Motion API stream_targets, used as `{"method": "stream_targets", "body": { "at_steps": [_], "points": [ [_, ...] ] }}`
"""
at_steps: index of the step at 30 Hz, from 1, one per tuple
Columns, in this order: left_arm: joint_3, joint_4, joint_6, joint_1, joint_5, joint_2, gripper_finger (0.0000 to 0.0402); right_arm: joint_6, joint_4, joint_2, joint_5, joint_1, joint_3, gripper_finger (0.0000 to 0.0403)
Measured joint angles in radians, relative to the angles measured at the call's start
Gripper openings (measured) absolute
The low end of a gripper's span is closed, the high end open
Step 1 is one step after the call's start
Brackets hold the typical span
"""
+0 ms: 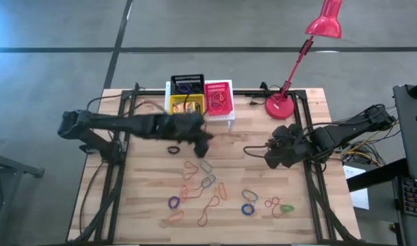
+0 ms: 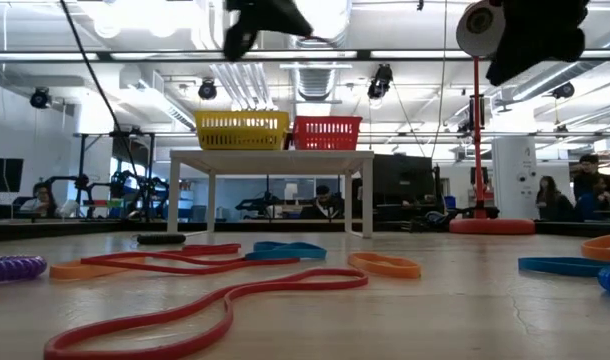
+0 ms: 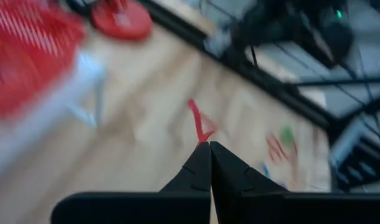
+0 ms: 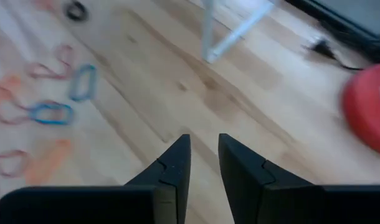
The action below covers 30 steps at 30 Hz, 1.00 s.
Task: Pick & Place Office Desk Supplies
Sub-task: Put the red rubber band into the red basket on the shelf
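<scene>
Left tool (image 3: 209,147) pinching red band (image 3: 200,125), raised

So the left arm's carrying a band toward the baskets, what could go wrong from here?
1. The left gripper pinches only a tip of the red rubber band; it may slip out before the baskets.
2. The red basket sits at the white stand's edge; a low approach could knock it.
3. The right gripper hangs nearly shut over bare table, beside the lamp base.

I see my 2 arms, left (image 1: 126,125) and right (image 1: 338,133), matte black, jointed, with tapered, notched black fingers (image 4: 168,171).
</scene>
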Motion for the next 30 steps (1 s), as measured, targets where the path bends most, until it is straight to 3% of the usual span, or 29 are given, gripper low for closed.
{"method": "stream_targets", "body": {
  "at_steps": [7,13,25,30],
  "points": [
    [0.269,-0.057,0.179,0.175,0.0,0.182,0.0,-0.133,0.309,-0.038,-0.009,0.0,-0.056,0.0073],
    [0.422,-0.163,0.227,0.288,0.0,0.301,0.0,-0.166,0.409,-0.02,-0.011,0.0,-0.056,0.0075],
    [0.343,-0.144,0.224,0.374,-0.008,0.32,0.0011,-0.166,0.423,-0.007,-0.015,0.0,-0.056,0.0069],
    [0.288,-0.123,0.21,0.377,-0.074,0.321,0.0037,-0.158,0.423,-0.006,-0.012,0.0,-0.056,0.0074]
  ]
}}
